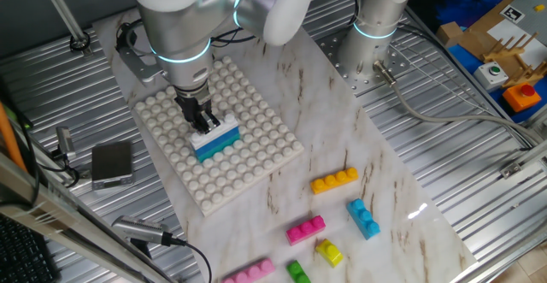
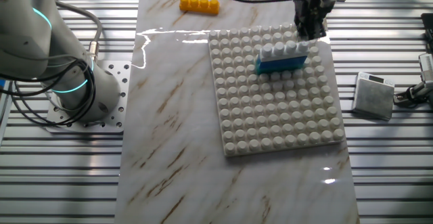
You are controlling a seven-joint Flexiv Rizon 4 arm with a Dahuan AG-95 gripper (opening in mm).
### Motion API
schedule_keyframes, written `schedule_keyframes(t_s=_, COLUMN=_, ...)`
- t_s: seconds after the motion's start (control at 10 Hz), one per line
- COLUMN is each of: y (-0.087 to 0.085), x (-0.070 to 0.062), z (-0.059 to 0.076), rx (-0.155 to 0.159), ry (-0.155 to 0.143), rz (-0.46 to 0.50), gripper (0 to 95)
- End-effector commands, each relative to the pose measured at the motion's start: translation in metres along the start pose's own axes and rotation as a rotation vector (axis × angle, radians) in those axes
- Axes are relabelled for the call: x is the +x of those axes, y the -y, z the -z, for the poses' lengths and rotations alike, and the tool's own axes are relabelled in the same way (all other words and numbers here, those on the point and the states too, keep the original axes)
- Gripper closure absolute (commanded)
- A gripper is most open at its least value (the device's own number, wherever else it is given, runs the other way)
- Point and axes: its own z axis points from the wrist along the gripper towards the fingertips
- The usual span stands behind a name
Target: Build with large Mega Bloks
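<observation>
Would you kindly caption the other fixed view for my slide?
Pincer at a white brick stacked on a blue brick on the baseplate.

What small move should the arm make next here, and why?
Probably press straight down, then lift. The end effector sits at the white brick, which is stacked on a blue brick on the baseplate. Whether the stack is fully seated cannot be told. The orange brick and others wait loose on the table.

One fixed view high above my table's corner, looking down on my arm, the other fixed view facing it from the opposite side, closer in, both sharing my white baseplate (image 1: 256, 159) (image 2: 284, 116).
</observation>
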Motion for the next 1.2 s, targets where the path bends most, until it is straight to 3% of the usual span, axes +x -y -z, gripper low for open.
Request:
schedule_keyframes(t_s=0.1, y=0.0005, x=0.0016, z=0.0014, rx=0.001, ry=-0.002, rz=0.001, gripper=95.0)
schedule_keyframes(t_s=0.5, y=0.0090, x=0.0072, z=-0.0028, rx=0.000, ry=-0.001, rz=0.017, gripper=95.0)
schedule_keyframes(t_s=1.2, y=0.0094, x=0.0101, z=-0.0082, rx=-0.001, ry=0.003, rz=0.028, gripper=95.0)
